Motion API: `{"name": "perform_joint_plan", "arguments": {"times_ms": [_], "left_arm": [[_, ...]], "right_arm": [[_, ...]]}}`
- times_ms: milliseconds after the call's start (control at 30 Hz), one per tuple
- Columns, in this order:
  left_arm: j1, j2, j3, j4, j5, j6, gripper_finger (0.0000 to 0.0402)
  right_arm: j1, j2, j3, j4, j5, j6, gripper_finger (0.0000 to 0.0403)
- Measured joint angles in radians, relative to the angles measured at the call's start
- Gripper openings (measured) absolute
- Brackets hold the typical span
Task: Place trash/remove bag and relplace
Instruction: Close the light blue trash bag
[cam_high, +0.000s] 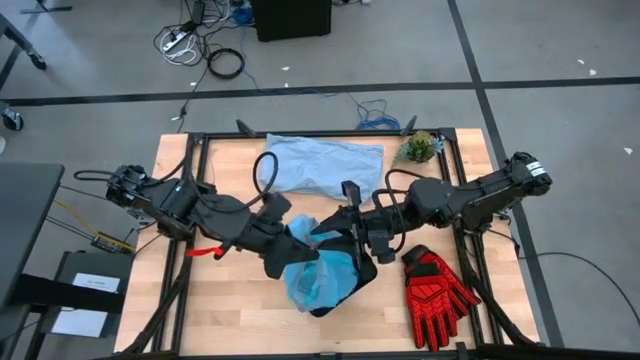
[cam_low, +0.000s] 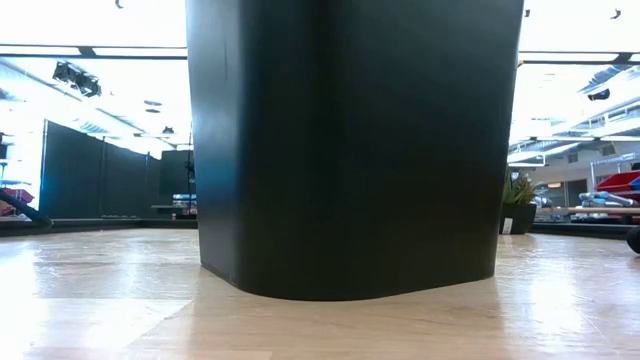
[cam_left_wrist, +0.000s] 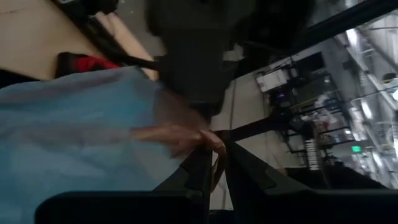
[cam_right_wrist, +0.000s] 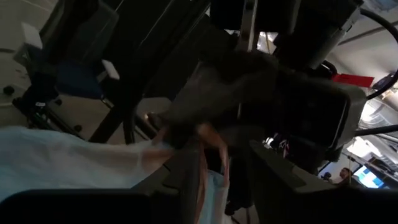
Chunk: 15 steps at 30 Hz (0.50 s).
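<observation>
bag (cam_high: 322, 280) at lower centre half over bin (cam_low: 350, 150); left gripper (cam_high: 300, 232) pinching its edge, right gripper (cam_high: 352, 240) nipping it too. seating left, judging by this.

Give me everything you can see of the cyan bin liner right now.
The bag is thin, translucent, crinkled cyan-blue plastic, bunched over the mouth of the black bin near the table's front middle. Part billows out over the bin's left side; the rest sits inside the rim. The left gripper is shut on a pinch of film at its upper edge, clear in the left wrist view. The right gripper is at the same edge, the film between its fingers.
</observation>
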<state>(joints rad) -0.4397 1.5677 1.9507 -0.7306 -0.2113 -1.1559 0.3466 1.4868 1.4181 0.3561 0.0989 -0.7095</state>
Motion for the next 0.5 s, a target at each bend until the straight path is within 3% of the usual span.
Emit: {"name": "perform_joint_plan", "arguments": {"times_ms": [167, 500], "left_arm": [[0.000, 0.000, 0.000, -0.083, -0.037, -0.027, 0.0053], [0.000, 0.000, 0.000, -0.067, -0.067, 0.028, 0.0051]], "right_arm": [[0.001, 0.000, 0.000, -0.002, 0.007, 0.000, 0.0114], [0.002, 0.000, 0.000, -0.016, 0.022, 0.001, 0.0114]]}}
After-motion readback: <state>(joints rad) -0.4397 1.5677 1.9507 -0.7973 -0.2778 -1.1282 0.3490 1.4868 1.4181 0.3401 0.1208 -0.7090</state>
